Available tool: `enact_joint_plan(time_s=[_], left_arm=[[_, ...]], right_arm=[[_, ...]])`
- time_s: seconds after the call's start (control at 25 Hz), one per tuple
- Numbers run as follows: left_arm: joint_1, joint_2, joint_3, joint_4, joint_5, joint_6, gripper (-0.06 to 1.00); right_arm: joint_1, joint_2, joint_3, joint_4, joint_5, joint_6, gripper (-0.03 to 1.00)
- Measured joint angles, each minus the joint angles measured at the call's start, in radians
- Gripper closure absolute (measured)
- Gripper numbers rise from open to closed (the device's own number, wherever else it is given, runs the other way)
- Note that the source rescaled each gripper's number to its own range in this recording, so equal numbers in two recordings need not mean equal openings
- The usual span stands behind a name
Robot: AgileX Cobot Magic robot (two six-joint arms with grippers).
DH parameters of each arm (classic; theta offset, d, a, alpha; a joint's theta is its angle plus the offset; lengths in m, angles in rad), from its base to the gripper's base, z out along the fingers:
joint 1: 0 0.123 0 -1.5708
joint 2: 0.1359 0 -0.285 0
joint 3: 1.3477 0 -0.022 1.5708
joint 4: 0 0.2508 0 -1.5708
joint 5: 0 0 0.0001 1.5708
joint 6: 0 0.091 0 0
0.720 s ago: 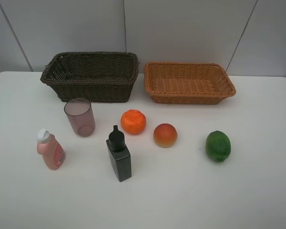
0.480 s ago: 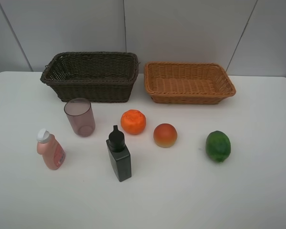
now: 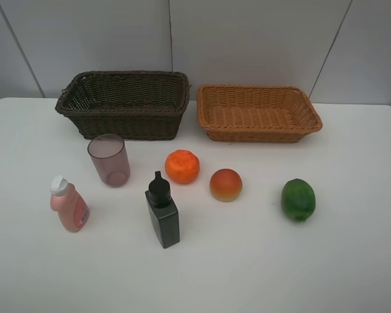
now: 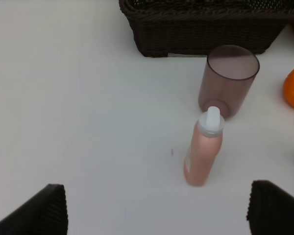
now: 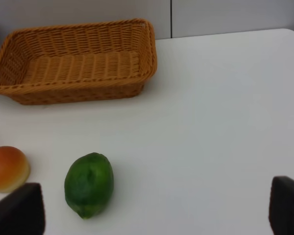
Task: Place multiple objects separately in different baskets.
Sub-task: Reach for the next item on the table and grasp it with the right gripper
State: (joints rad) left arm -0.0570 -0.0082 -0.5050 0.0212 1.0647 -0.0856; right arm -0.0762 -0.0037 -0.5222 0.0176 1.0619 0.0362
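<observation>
Taking twelve o'clock as the back wall in the high view, the dark brown basket sits at eleven o'clock on the white counter. The orange-tan basket is just beside it at one o'clock, a narrow gap between them. All six objects rest on the counter on the near side of the baskets. The tangerine lies near the middle. The mauve cup stands upright at nine o'clock of it, the peach-like fruit lies at four o'clock, and the black square bottle stands upright at seven o'clock. The pink white-capped bottle stands at seven o'clock of the mauve cup. The green fruit lies at three o'clock of the peach-like fruit, well apart from it. The left claw hangs spread wide, the pink white-capped bottle ahead of it and untouched; the right claw is likewise spread wide, the green fruit near one tip
</observation>
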Motion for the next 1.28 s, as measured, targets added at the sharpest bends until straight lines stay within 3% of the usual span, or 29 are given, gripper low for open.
enact_joint_plan(time_s=[1.04,1.28], left_arm=[[0.0,0.0,0.0,0.002,0.0,0.0,-0.02],[0.0,0.0,0.0,0.002,0.0,0.0,-0.02]], right_arm=[[-0.003,0.0,0.0,0.0,0.0,0.0,-0.01],[-0.003,0.179,0.001,0.001,-0.001,0.0,-0.01]])
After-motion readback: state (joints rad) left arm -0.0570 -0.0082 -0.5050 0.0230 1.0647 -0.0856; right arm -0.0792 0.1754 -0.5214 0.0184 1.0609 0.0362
